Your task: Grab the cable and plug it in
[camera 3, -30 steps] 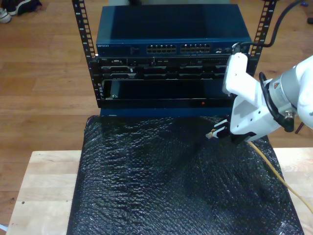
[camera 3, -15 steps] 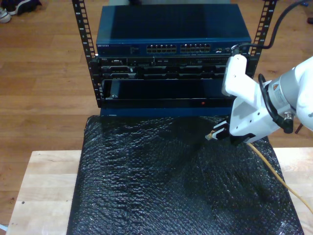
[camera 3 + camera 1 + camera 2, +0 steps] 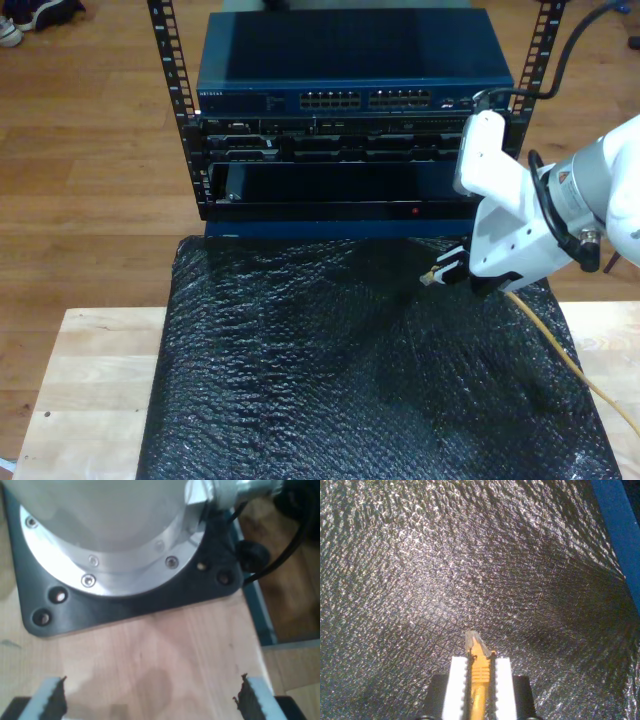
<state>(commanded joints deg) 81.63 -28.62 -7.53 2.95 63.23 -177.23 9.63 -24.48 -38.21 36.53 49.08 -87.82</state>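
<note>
My second gripper [image 3: 479, 666] [image 3: 447, 270] is shut on the yellow-orange cable [image 3: 479, 682], whose clear plug [image 3: 471, 640] sticks out past the white fingertips [image 3: 456, 680]. It hovers over the black mat [image 3: 330, 370] at the exterior view's right, the plug tip [image 3: 428, 279] aimed left across the mat. The cable [image 3: 560, 350] trails back off that view's lower right. The blue network switch [image 3: 350, 98] with its rows of ports sits at the top of the rack. My first gripper [image 3: 150, 700] stands open over bare wood, near a round arm base [image 3: 110, 540].
A black rack [image 3: 350, 160] with several units stands behind the mat. The pale wooden table [image 3: 90, 380] shows on both sides of the mat. A black plate [image 3: 150, 605] and black cable [image 3: 280, 550] lie by the arm base. Wooden floor surrounds the rack.
My second gripper with the cable has edged slightly up and toward the rack. Little else has changed.
</note>
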